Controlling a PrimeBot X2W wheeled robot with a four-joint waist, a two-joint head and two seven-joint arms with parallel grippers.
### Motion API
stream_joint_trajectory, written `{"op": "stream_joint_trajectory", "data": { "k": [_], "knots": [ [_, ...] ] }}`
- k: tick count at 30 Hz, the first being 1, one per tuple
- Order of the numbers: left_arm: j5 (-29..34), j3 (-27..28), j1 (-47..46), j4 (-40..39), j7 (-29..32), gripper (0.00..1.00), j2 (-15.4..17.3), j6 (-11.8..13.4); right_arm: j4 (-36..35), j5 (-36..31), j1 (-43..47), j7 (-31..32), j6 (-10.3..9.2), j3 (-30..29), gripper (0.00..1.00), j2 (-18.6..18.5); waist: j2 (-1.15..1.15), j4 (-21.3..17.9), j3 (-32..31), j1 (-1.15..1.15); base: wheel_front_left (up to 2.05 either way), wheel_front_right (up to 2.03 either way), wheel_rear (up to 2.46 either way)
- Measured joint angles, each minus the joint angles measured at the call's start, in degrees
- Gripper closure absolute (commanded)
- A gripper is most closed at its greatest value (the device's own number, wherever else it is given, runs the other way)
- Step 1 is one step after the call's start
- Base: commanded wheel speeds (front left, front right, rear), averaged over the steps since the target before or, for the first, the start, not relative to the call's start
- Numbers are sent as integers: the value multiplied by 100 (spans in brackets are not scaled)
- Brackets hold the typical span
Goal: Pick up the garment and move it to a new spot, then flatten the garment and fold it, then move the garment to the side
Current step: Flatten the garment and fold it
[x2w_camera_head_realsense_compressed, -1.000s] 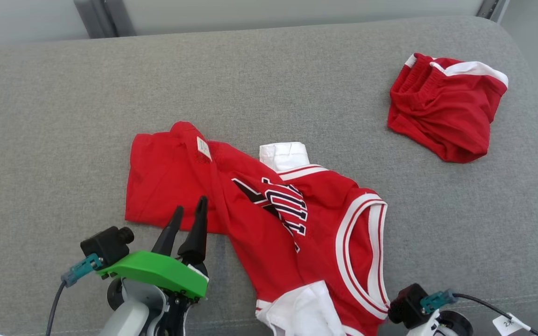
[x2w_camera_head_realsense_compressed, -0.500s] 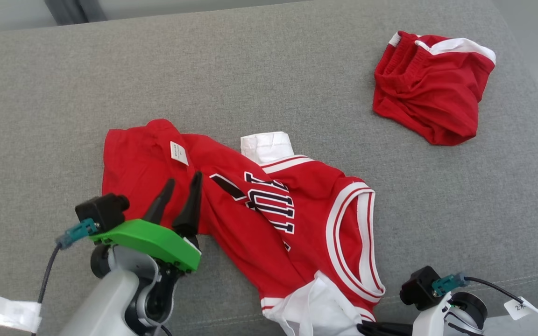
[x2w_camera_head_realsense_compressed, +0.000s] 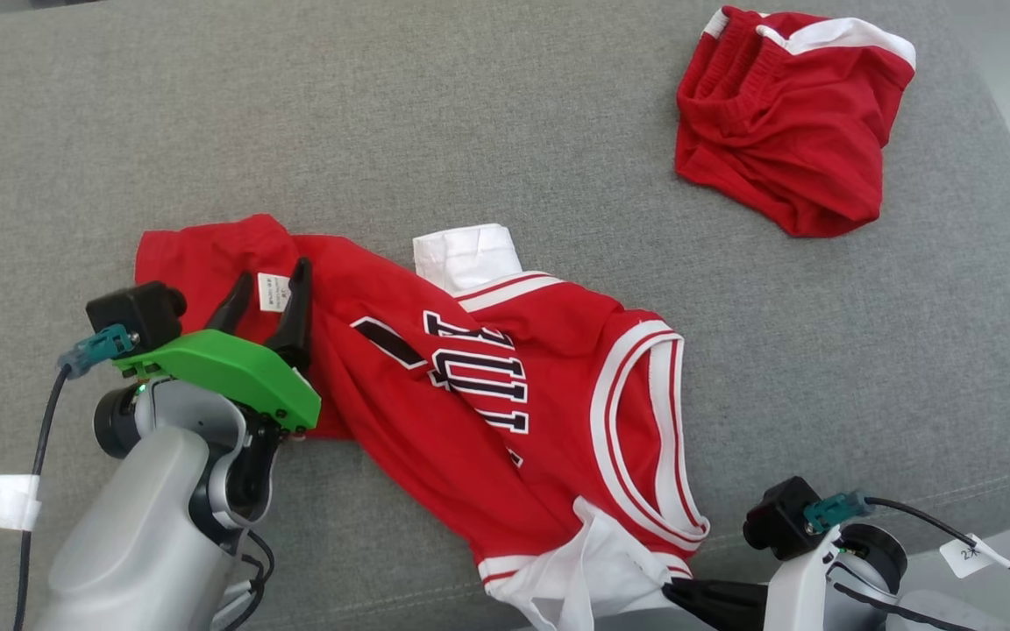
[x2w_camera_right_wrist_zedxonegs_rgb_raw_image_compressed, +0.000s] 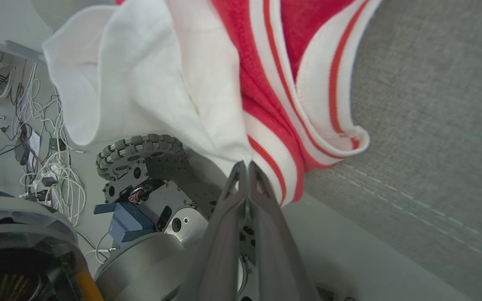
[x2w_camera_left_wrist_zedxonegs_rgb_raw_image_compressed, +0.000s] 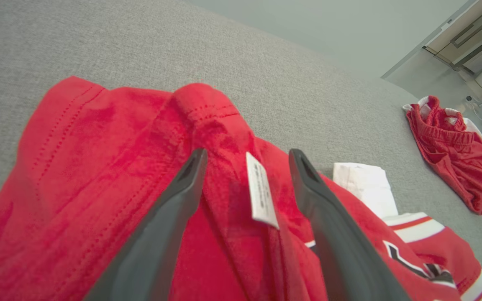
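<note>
One garment [x2w_camera_head_realsense_compressed: 470, 394] lies crumpled on the grey cushion [x2w_camera_head_realsense_compressed: 505, 131]. In the head view its long axis runs diagonally from far left to near right. The plain red hem end lies at the left, and the opening edged in red-and-white striped trim [x2w_camera_head_realsense_compressed: 645, 421] faces the near right. The cloth is red. Black, white-outlined lettering [x2w_camera_head_realsense_compressed: 479, 377] runs sideways across the middle, partly lost in a fold. A far sleeve [x2w_camera_head_realsense_compressed: 467, 256], white, pokes out at the far edge. A near sleeve [x2w_camera_head_realsense_compressed: 575, 570], also white, hangs over the cushion's front edge.

The left gripper [x2w_camera_head_realsense_compressed: 270, 276] is spread wide over the red hem end and holds nothing. Its fingers stand on either side of a small white label [x2w_camera_left_wrist_zedxonegs_rgb_raw_image_compressed: 261, 196]; whether they touch the cloth cannot be told.

The right gripper [x2w_camera_right_wrist_zedxonegs_rgb_raw_image_compressed: 245, 165] is fully closed, pinching the garment where the near sleeve meets the trim.

Red shorts [x2w_camera_head_realsense_compressed: 785, 131] with a white stripe lie bunched at the far right, well apart from the garment.
</note>
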Motion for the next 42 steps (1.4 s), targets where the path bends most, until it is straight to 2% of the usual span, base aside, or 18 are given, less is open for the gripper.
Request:
{"op": "stream_joint_trajectory", "data": {
  "k": [18, 21, 22, 23, 29, 35, 42],
  "knots": [
    [223, 69, -662, 723, 57, 0, -131, 41, 258, 41, -36, -159, 1, 1, 100, 24, 0, -87, 202, 0, 0, 0, 0],
    [260, -14, -703, 781, 58, 75, -245, 41, 289, 42, -94, -196, 1, 21, 100, 32, 0, -61, 191, 0, 0, 0, 0],
    [260, -44, -705, 803, 60, 93, -266, 41, 304, 42, -95, -214, 1, 26, 100, 34, 0, -54, 183, 0, 0, 0, 0],
    [260, -58, -705, 812, 82, 100, -282, 41, 313, 43, -95, -215, 1, 38, 100, 33, 0, -46, 176, 0, 0, 0, 0],
    [269, -45, -709, 868, 51, 100, -294, 32, 371, 60, -95, -333, 1, 33, 100, 59, 0, 3, 134, 0, 0, 0, 0],
    [-313, 1043, -697, 361, -659, 100, -353, 33, 193, 401, -116, -831, -15, -557, 100, 185, 0, 44, -15, 0, 0, 0, 0],
    [-897, 2083, -339, -622, -786, 100, -174, -67, -717, 826, -509, -1616, -56, -1608, 100, 110, 0, 141, -313, 0, 0, 0, 0]
  ]
}}
